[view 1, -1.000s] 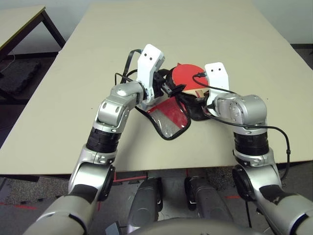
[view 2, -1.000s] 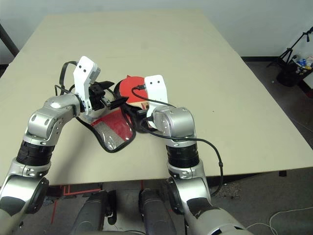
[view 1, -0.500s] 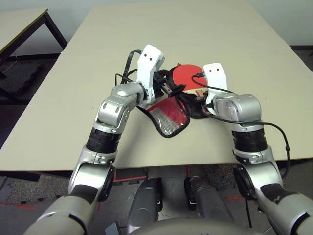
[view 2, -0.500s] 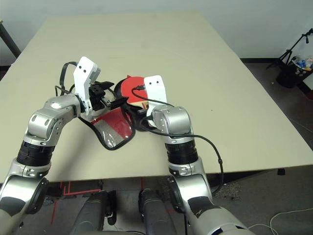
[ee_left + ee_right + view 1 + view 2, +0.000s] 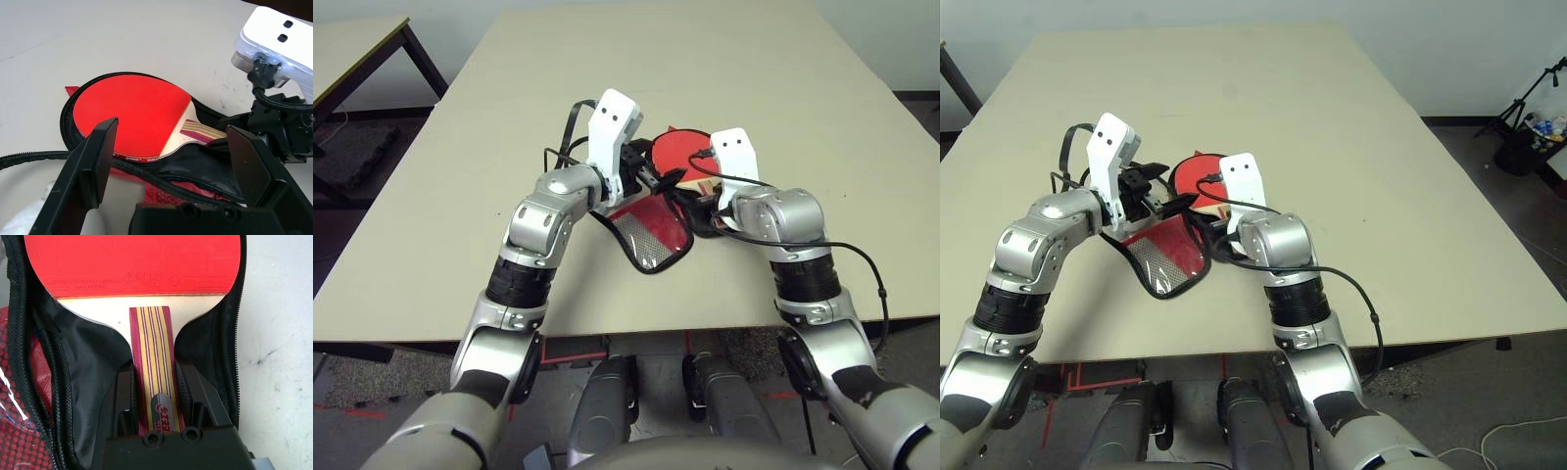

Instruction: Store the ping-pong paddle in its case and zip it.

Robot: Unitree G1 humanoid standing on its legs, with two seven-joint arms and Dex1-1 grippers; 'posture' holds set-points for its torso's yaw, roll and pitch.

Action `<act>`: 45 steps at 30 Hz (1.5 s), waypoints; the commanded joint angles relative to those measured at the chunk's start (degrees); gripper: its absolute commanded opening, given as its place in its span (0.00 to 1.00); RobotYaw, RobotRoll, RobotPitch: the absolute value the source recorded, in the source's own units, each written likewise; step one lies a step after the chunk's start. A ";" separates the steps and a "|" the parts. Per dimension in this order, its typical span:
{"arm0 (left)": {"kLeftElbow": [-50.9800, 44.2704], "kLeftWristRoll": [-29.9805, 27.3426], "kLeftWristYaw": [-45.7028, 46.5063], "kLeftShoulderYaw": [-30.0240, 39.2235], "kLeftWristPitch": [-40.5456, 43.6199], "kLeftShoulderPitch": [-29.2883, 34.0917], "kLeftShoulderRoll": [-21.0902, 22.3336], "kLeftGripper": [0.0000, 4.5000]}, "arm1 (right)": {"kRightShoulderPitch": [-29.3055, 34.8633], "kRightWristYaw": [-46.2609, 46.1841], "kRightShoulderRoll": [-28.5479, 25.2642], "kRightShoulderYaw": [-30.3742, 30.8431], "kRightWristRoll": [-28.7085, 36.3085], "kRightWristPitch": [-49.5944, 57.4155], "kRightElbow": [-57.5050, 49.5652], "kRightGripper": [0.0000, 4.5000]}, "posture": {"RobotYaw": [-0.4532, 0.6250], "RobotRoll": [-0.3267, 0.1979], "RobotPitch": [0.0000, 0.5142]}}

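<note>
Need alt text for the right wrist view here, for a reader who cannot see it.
The right gripper clamps the ping-pong paddle by its striped wooden handle, the red face lying in the open case, whose black lining and zipper edge frame it. Beige table shows beside the case.

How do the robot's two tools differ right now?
The left tool stands wide open and holds nothing; the right tool is clamped on the paddle's handle. The left tool hovers above the case; the right tool reaches down into its open mouth. Both have two black fingers.
</note>
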 commanded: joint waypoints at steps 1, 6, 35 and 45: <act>-0.73 -0.45 0.19 -0.33 0.71 0.94 -0.23 1.00 | -0.67 -0.45 -0.18 -0.47 -0.74 -1.84 0.63 0.25 | 0.47 0.62 0.27; -0.36 -0.50 0.20 -0.47 0.64 0.68 -0.46 1.00 | -0.70 -0.49 -0.02 -0.33 -0.96 -2.36 1.10 0.25 | 0.47 0.62 0.28; 1.08 -13.65 0.38 23.51 15.26 3.38 15.05 1.00 | 5.80 12.12 -12.98 -3.23 5.53 -7.32 -16.46 1.00 | 0.51 0.62 0.28; 2.22 -16.94 5.00 26.98 18.41 9.66 11.48 1.00 | 6.78 11.35 -14.42 -3.97 5.24 -5.95 -16.78 1.00 | 0.50 0.62 0.28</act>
